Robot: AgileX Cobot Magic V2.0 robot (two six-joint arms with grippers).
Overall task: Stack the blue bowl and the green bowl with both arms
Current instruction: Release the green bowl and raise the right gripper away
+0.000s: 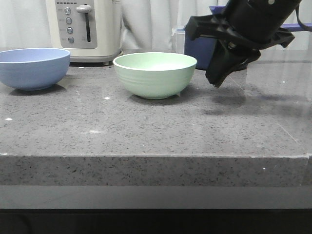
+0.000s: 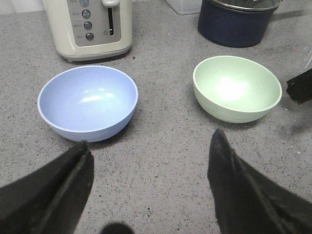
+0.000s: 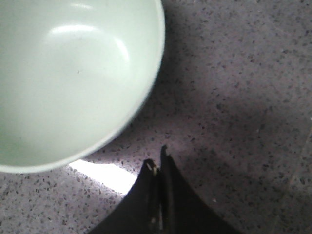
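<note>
Right arm point(image 1: 258, 22) enters from 1 o'clock, angled down. Right gripper point(image 1: 217, 80) pinched closed, holding nothing, tips pointing toward 7 o'clock. Left gripper point(image 2: 148, 161) spread wide, holding nothing.

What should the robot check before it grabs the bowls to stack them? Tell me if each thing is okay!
1. Both bowls upright and empty: ok. The blue bowl and green bowl sit open side up with nothing inside.
2. Bowls apart, with room to grip: ok. Bare counter lies between them.
3. Left gripper open: ok. Its fingers are spread wide, nearer the blue bowl.
4. Right gripper open: not ok. Its fingers are pressed together beside the green bowl, holding nothing.
5. Right gripper lined up on the green bowl's rim: not ok. It hangs off to the side, above the counter.
6. Toaster and dark pot out of the way: ok, both stand behind the bowls.
</note>
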